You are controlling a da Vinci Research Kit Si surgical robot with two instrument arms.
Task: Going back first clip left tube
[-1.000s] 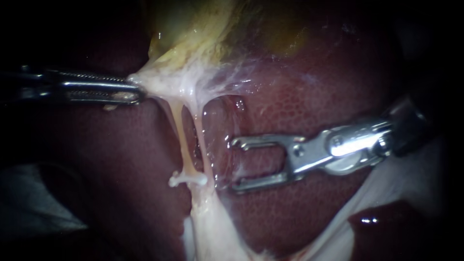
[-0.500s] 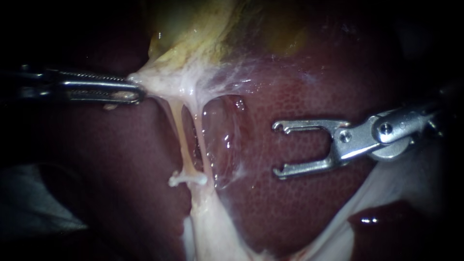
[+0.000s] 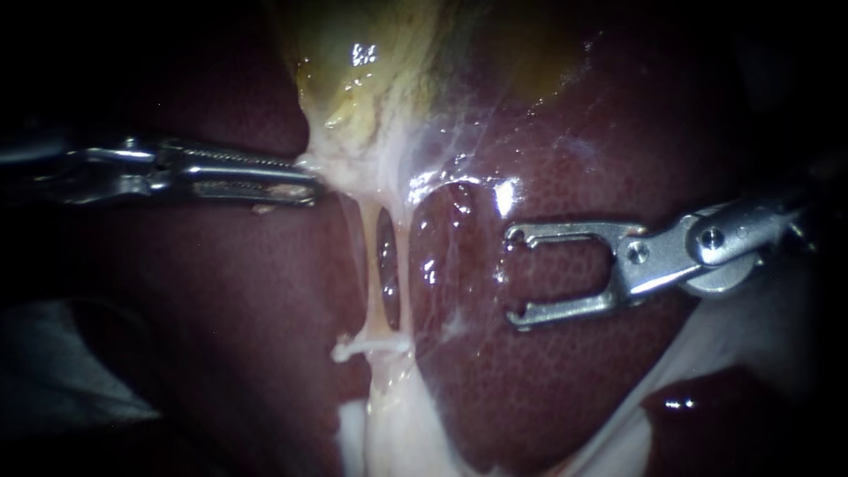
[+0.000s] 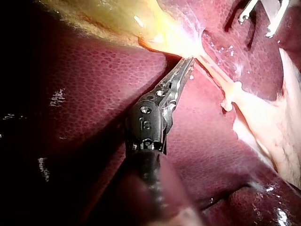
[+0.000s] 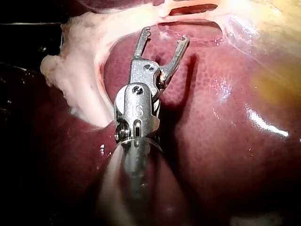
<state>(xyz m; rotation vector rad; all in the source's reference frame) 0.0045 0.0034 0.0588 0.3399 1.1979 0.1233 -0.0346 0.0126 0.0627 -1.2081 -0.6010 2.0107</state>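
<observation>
Clip (image 3: 371,346), a small white one, lies across the left tube (image 3: 367,265) just below the centre of the endoscope view. It sits left of and slightly lower than the right instrument (image 3: 515,278), well apart from it and touching neither jaw. That instrument's jaws stand wide open and hold nothing. They point left over bare liver (image 3: 548,389) at centre-right, and the shaft runs off toward the right edge. The right tube (image 3: 402,265) stands between those jaws and the left tube, with a dark slit separating the two tubes.

In the right wrist view the same forked jaws (image 5: 165,35) gape above the liver (image 5: 225,141), with pale strands ahead of them.

From the left edge, the left instrument (image 3: 305,181) reaches to centre-left. Its slim jaws are closed on pale tissue (image 3: 353,172) just under the yellow gallbladder (image 3: 371,71), above the tubes and the clip.

In the left wrist view its jaws (image 4: 188,63) bite into that bright tissue. The clip (image 4: 230,96) lies beside them on the strand, and the gallbladder (image 4: 103,19) lies ahead.
</observation>
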